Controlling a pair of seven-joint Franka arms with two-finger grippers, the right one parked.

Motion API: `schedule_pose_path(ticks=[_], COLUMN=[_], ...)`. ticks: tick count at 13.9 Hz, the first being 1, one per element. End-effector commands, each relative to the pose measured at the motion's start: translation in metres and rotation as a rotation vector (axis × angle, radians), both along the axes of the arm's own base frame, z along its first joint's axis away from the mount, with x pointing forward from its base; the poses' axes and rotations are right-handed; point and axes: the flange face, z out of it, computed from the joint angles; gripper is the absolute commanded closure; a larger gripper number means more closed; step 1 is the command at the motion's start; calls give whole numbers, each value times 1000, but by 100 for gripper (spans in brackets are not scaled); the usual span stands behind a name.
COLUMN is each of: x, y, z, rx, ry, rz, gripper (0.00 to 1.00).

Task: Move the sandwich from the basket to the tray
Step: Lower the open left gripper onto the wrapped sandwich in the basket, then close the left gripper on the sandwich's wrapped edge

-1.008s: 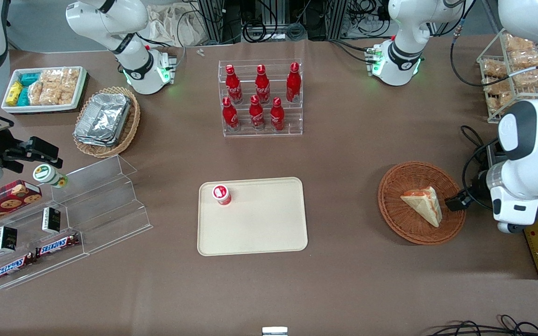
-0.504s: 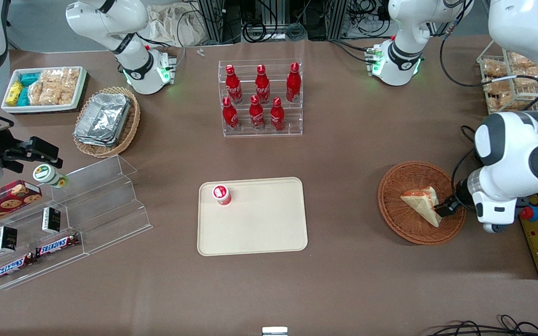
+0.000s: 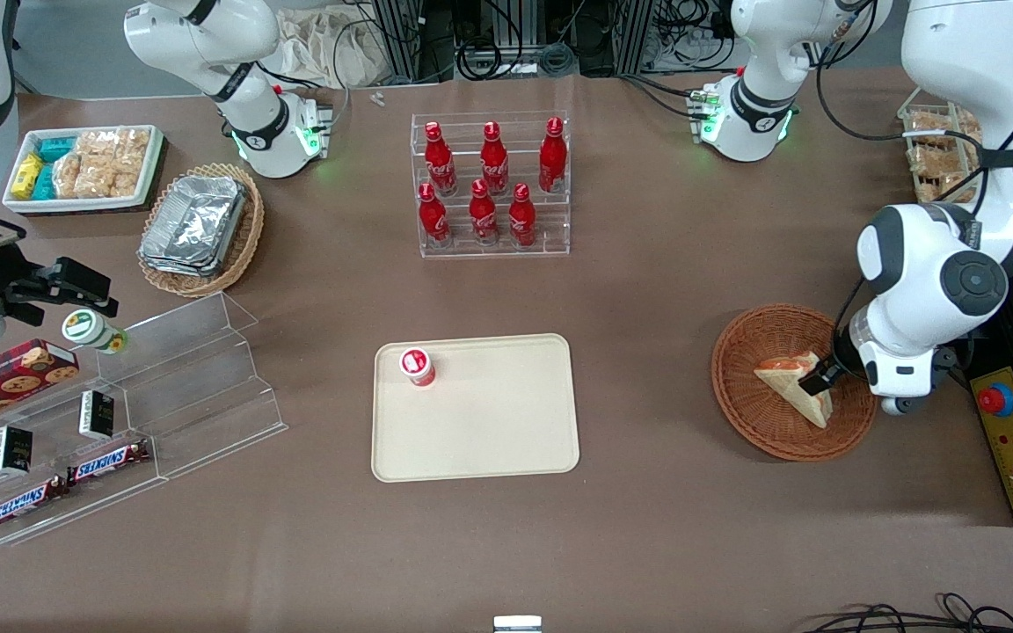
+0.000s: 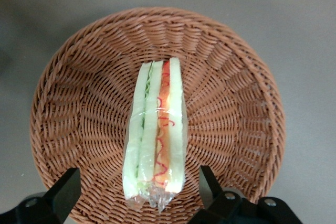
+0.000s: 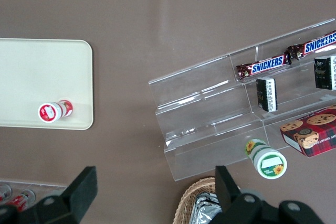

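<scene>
Rough woven wicker basket holds sandwich in glossy clear film

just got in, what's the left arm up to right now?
It is going for the sandwich, which lies in the round wicker basket. The end effector is coming down well above the basket, open, with both fingers still higher than the sandwich and neither touching it, so nothing is gripped. The cream tray lies toward the table's middle, with only a small red-lidded cup on it.
</scene>
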Motion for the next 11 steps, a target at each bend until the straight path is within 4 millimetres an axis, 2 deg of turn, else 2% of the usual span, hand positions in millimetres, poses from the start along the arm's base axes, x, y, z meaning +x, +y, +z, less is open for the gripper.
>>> schedule_pose_path(ticks=[1,8,9,10,11], x=[-21,-23,-22,-22,-22], y=[0,2,2,2,2], z=[-8,-38,-37,-39,-41], rx=[-5,-9,-9,-9,-9], ry=[-35,-70,-72,-69,-66], rz=[23,35,35,35,35], gripper=[0,2,20,45,54])
